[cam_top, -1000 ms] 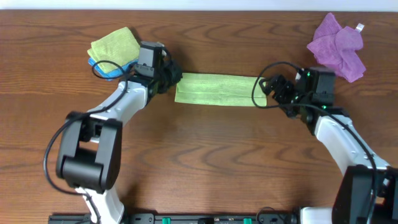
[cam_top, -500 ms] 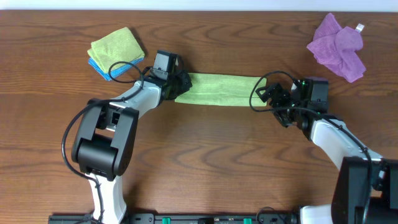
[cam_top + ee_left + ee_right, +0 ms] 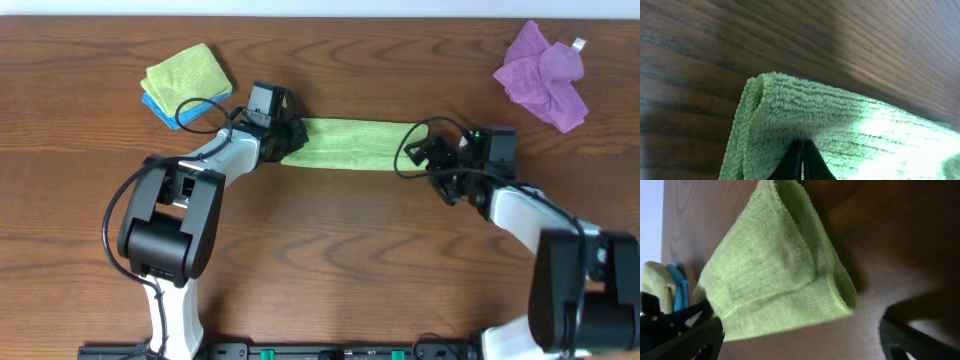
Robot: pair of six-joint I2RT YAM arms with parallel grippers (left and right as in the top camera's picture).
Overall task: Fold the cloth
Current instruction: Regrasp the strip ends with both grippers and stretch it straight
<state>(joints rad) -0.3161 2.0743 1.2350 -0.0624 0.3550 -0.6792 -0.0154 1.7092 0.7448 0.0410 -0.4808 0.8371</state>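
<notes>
At the upper left of the overhead view, a folded yellow-green cloth lies on top of a blue one on the wooden table. Just to their right, the left end effector sits at the left end of the light green cloth. This cloth lies as a long, narrow folded strip across the upper middle of the frame. In the left wrist view the two dark fingertips meet at the bottom centre, pressed together on the terry surface just inside the cloth's doubled left edge, so this end effector is closed on the cloth. At the strip's right end is the right end effector. Its wrist view shows its fingers spread wide apart in the lower corners, open and holding nothing, with the cloth's looped end lying ahead of them on the table. A crumpled purple cloth lies in the upper right corner, well apart from the rest.
</notes>
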